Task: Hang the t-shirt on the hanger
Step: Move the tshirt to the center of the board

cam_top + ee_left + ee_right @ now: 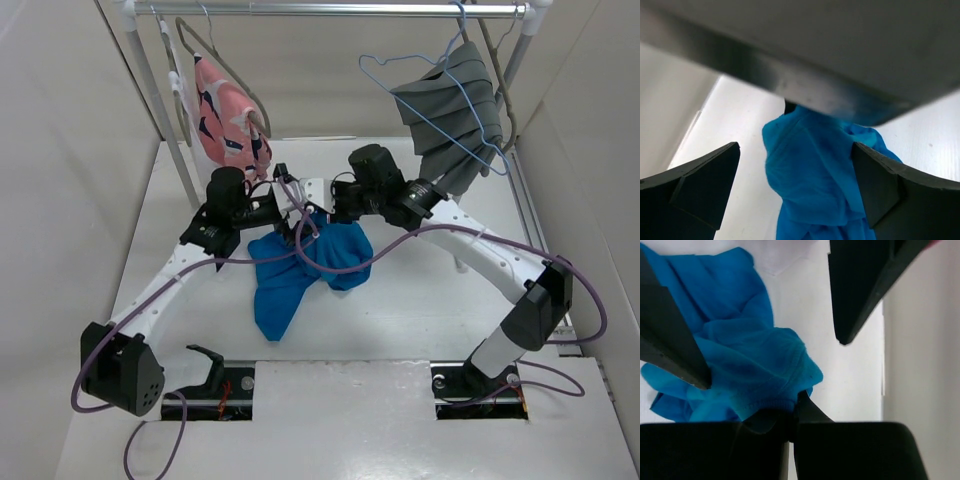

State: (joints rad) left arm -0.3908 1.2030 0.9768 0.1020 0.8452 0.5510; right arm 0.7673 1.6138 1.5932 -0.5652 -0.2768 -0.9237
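The bright blue t-shirt [290, 275] lies bunched on the white table, with its upper part lifted. My right gripper [318, 218] is shut on a ribbed edge of the t-shirt [740, 355]; its jaws [792, 410] pinch the cloth at the bottom of the right wrist view. My left gripper [292, 212] faces it, open and empty, with the hanging t-shirt [810, 170] showing between its spread fingers [705, 185]. The left gripper [796, 165] holds nothing. The light-blue wire hanger [364, 66] hangs on the rail at the back right, apart from both grippers.
A metal rail [330, 10] spans the back. A pink patterned garment [230, 120] hangs at its left on a thick hanger. A pleated grey cloth [455, 110] hangs at the right by the wire hanger. Rack posts [175, 140] and side walls close in the table.
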